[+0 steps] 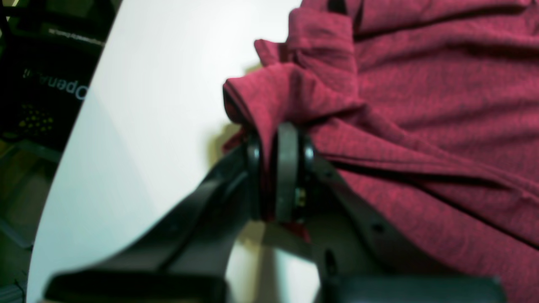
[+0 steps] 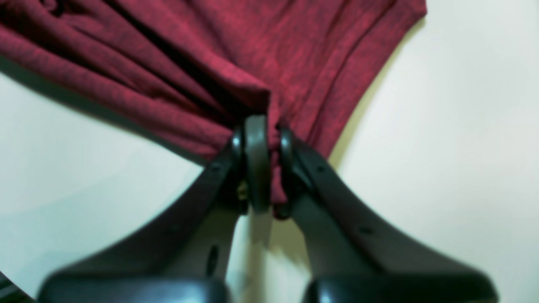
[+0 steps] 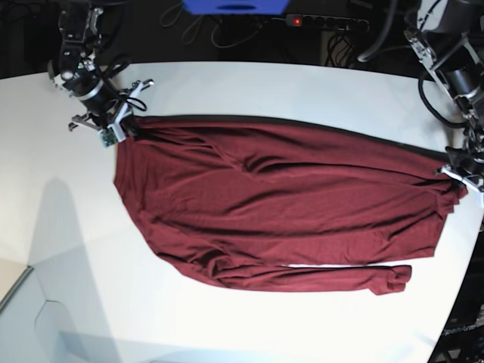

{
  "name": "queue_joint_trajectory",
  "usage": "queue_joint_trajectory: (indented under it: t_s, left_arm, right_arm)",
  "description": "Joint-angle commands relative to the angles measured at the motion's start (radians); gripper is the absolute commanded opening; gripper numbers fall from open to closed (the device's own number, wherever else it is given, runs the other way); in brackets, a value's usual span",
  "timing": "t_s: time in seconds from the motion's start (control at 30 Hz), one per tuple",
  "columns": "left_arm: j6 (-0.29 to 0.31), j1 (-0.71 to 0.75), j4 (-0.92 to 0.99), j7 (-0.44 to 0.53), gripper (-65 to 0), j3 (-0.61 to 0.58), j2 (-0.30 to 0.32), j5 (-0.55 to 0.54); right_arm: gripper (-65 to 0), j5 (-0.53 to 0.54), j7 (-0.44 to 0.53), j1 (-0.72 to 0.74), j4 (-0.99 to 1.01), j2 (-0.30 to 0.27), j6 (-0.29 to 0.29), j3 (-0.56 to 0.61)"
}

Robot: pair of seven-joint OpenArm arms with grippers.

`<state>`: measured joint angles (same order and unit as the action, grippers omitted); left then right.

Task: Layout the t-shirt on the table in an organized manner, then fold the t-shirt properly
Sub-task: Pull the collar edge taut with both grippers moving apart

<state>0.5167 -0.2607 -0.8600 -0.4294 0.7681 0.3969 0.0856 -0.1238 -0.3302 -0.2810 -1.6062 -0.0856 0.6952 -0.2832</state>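
Both jaws you see clamped on the t-shirt (image 3: 280,204): the right gripper (image 2: 263,164) pinches its far-left corner, the left gripper (image 1: 280,176) its right end, the shirt stretched between them across the table (image 3: 227,83)

White tabletop (image 3: 249,83), smooth, curved along far edge. Lying directly on it: one dark red t-shirt (image 3: 287,204), spread lengthwise across the middle (creased, folds bunched toward both ends). Long sleeve (image 3: 318,278) stretched along near side, resting flat. Bare white surface visible on all sides of the garment.
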Motion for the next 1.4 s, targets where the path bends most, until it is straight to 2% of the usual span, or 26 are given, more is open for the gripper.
queue_joint_trajectory:
  t_s: [0.0,0.27,0.37,0.6,0.83,1.37]
  left_arm:
    - [-0.005,-0.018,-0.021,0.022,-64.9,0.001,0.029,-0.007]
    - [-0.005,0.011,-0.028,0.019,-64.9,0.004,0.03,-0.005]
    - [-0.005,0.03,-0.071,0.013,-64.9,0.004,0.027,-0.005]
    - [-0.005,0.119,-0.19,0.011,-64.9,0.004,0.024,-0.005]
    - [-0.005,0.174,-0.279,-0.088,-64.9,0.006,0.021,-0.007]
    - [-0.005,0.3,-0.324,-0.092,-64.9,0.006,0.007,-0.007]
  right_arm:
    - [-65.0,0.013,0.016,0.007,-0.021,-0.009,0.003,-0.003]
    - [-65.0,0.013,0.018,-0.021,-0.023,-0.009,0.003,-0.001]
    - [-65.0,0.013,0.018,-0.028,-0.023,-0.029,0.003,-0.001]
    - [-65.0,0.013,0.018,-0.028,-0.023,-0.035,0.003,-0.027]
    - [-65.0,0.011,0.018,-0.03,-0.023,-0.035,0.003,-0.089]
    - [-65.0,0.011,0.018,-0.162,-0.079,-0.033,0.003,-0.093]
